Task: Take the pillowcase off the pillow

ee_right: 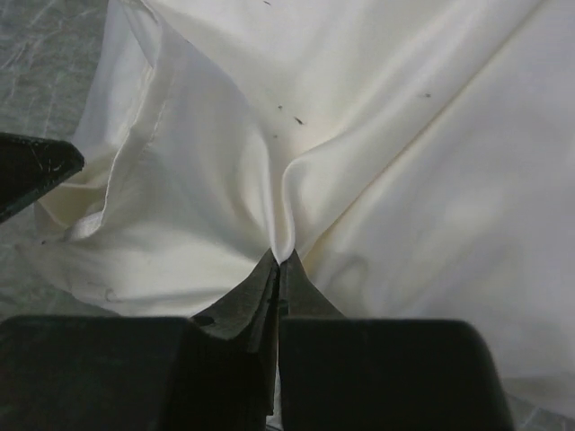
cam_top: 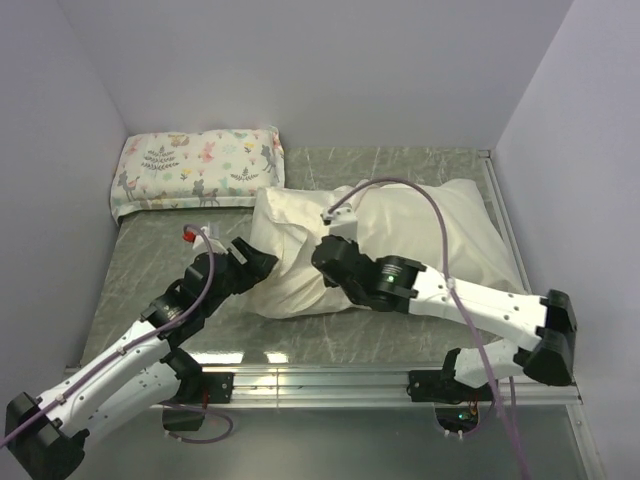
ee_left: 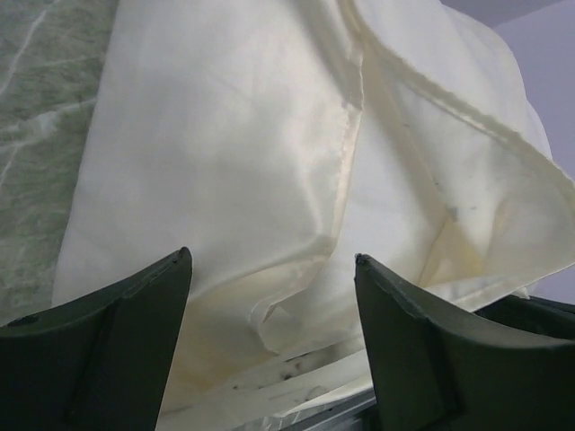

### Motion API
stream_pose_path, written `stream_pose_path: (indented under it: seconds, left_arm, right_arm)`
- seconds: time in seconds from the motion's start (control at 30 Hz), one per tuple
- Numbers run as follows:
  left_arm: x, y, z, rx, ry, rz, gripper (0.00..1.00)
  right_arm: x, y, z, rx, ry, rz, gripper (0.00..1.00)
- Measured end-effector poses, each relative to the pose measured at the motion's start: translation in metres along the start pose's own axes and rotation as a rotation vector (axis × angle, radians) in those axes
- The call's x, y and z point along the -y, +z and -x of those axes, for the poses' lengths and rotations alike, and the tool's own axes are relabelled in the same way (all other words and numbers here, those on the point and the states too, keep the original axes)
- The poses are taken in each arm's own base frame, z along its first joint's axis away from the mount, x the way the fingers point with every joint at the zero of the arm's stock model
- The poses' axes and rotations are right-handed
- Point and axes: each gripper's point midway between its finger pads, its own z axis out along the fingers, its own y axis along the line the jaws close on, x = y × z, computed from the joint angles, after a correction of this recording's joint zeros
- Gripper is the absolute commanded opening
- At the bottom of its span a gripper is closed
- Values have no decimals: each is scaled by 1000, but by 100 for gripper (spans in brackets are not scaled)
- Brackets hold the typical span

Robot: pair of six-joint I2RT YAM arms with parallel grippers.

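A cream pillowcase (cam_top: 420, 235) lies across the middle and right of the table, bulging with the pillow inside it; I cannot see the pillow itself. My right gripper (cam_top: 322, 252) rests on the case's left part. In the right wrist view the right gripper (ee_right: 280, 256) is shut on a pinched ridge of the pillowcase (ee_right: 404, 135). My left gripper (cam_top: 264, 264) sits at the case's left edge. In the left wrist view the left gripper (ee_left: 271, 258) stands open, with the loose hemmed folds of the pillowcase (ee_left: 234, 135) between and beyond its fingers but not clamped.
A smaller floral animal-print pillow (cam_top: 195, 165) lies at the back left against the wall. A small red item (cam_top: 190, 233) sits by the left arm. White walls close in three sides. A metal rail (cam_top: 350, 375) runs along the near edge.
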Motion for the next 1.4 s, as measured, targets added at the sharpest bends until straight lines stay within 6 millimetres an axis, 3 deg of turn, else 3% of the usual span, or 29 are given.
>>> stream_pose_path:
  seconds: [0.13,0.27,0.37,0.4,0.5,0.67,0.87,1.0,1.07,1.1,1.17,1.33,1.4]
  left_arm:
    - [8,5,-11,-57,25,-50,86]
    - [7,10,-29,-126,48,-84,84]
    - [1,13,-43,-170,55,-92,71]
    - [-1,14,-45,-177,56,-91,57]
    - [-11,16,-53,-196,49,-72,39]
    - [-28,10,-52,-150,-2,-42,34]
    - [-57,1,-47,-88,-49,47,35]
    - [-76,1,-50,-87,-55,125,21]
    - [-85,4,-56,-100,-58,153,13]
    - [-91,7,-61,-114,-58,165,5]
    - [-100,12,-74,-147,-61,182,0]
    - [-110,23,-99,-222,-64,173,1]
    - [-106,25,-103,-238,-58,150,4]
  right_arm:
    - [19,-19,-4,26,58,14,0]
    - [31,-22,-22,13,80,12,0]
    - [37,-16,-44,-23,73,0,0]
    - [38,-13,-51,-36,68,-4,0]
    - [42,-9,-66,-58,68,-15,0]
    - [46,-5,-81,-64,89,-12,0]
    - [47,-5,-82,-59,100,-9,0]
    - [50,-3,-85,-58,108,-16,0]
    - [54,-1,-88,-58,121,-15,0]
    - [56,-1,-89,-59,128,-11,0]
    - [56,-1,-91,-61,141,5,0]
    - [47,-3,-101,-94,135,69,0]
    - [42,-5,-102,-105,124,96,10]
